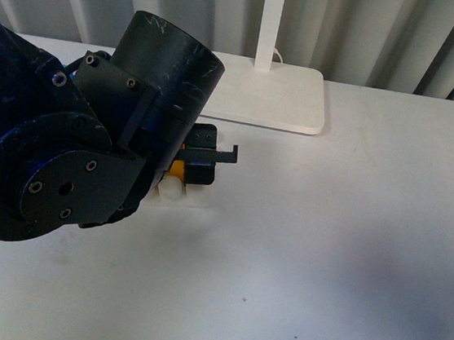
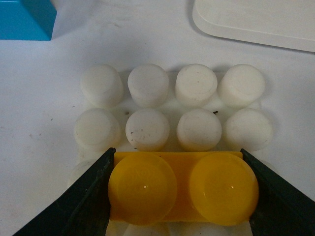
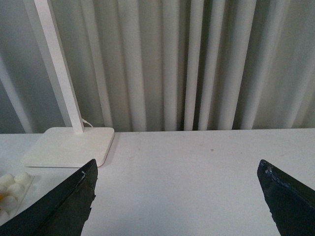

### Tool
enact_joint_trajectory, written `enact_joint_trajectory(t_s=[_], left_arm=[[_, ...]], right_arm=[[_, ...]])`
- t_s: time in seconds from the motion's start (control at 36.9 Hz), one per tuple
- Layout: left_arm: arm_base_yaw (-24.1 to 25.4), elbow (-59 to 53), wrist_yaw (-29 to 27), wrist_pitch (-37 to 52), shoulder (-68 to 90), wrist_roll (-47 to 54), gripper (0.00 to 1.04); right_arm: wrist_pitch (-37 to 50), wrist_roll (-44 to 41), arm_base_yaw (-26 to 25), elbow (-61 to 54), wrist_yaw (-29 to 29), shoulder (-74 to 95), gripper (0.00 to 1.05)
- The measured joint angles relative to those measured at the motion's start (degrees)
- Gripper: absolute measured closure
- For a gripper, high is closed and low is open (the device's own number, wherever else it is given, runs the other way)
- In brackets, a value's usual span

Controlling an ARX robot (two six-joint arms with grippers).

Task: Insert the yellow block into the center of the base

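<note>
The yellow block [image 2: 183, 189] is sitting squarely between the two dark fingers [image 2: 86, 206] of the left gripper [image 2: 179, 194], its two round studs facing the wrist camera and its short ends touching the finger pads on either side. The left gripper is closed down to the length of the block and is gripping it. Just beyond the block, the base [image 2: 173, 105] is lying flat on the white table [image 1: 324, 255], showing two full rows of round white studs, with more studs partly hidden under the block; whether the block is already touching those studs or hanging just above them cannot be told. From the front, the left arm [image 1: 74, 144] is covering most of the base [image 1: 187, 197], and only a sliver of the yellow block [image 1: 177, 168] is peeking out beside the black fingers. A blue block [image 2: 25, 18] is lying near the base, apart from it, and the flat white lamp stand [image 1: 273, 93] is standing just behind it. The right gripper [image 3: 179, 201] is hanging well apart from the base over bare table, its fingers spread wide and holding nothing.
</note>
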Motion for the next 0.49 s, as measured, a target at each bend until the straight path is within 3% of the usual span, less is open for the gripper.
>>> enact_joint_trajectory(t_s=[0.49], left_arm=[[-0.70,-1.36,-0.72,3.78,0.96,-0.68,0.39]], right_arm=[[0.00,0.00,0.00,0.00,0.00,0.00,0.09]])
